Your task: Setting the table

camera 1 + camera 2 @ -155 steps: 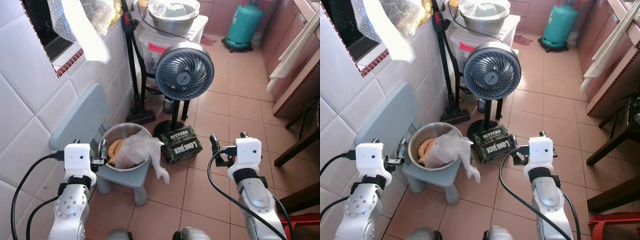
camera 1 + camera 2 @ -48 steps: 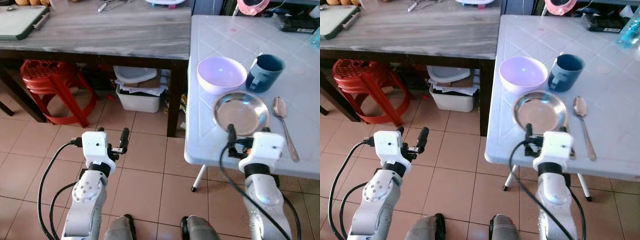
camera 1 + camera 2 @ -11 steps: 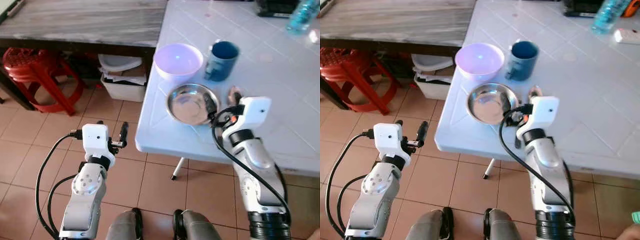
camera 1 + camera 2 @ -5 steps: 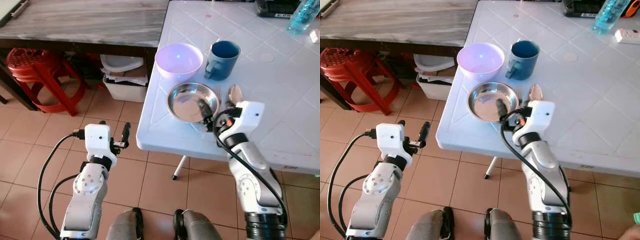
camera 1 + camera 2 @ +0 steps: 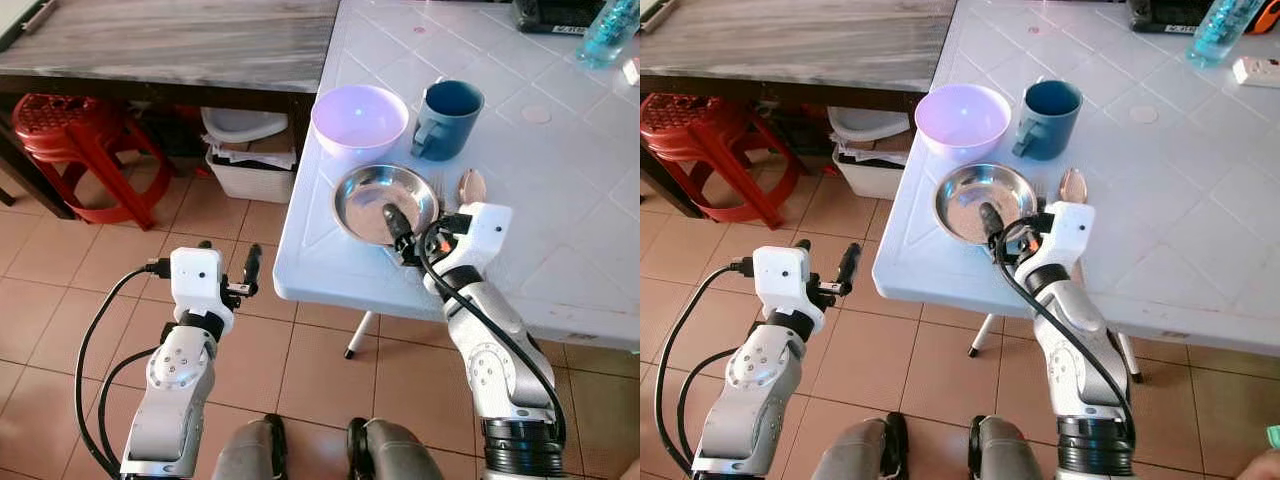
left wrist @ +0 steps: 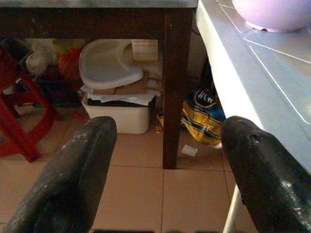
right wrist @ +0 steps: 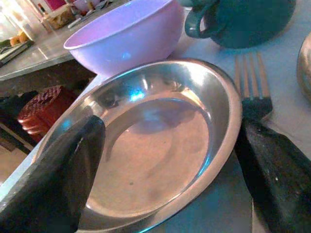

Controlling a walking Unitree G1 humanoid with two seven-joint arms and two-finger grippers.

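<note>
Shifting slightly since a moment ago, the right claw [image 5: 412,232] now straddles the round steel plate's [image 5: 372,195] near rim, fingers spread wide, gripping nothing. Judging by that, a grasp comes next; the left claw [image 5: 227,270] hangs open and empty beside the white tabletop [image 5: 560,240].

The white tiled table [image 5: 560,230] carries a lilac bowl [image 5: 359,117], blue mug [image 5: 446,106], steel plate [image 5: 372,202], fork [image 7: 252,82] and spoon [image 5: 470,186].

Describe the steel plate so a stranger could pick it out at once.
Start at the white plastic table and go to its near-left corner. The steel plate lies there, just in front of the lilac bowl and the blue mug, with the right end effector open at its rim. It is the only shiny, shallow metal dish there.
</note>
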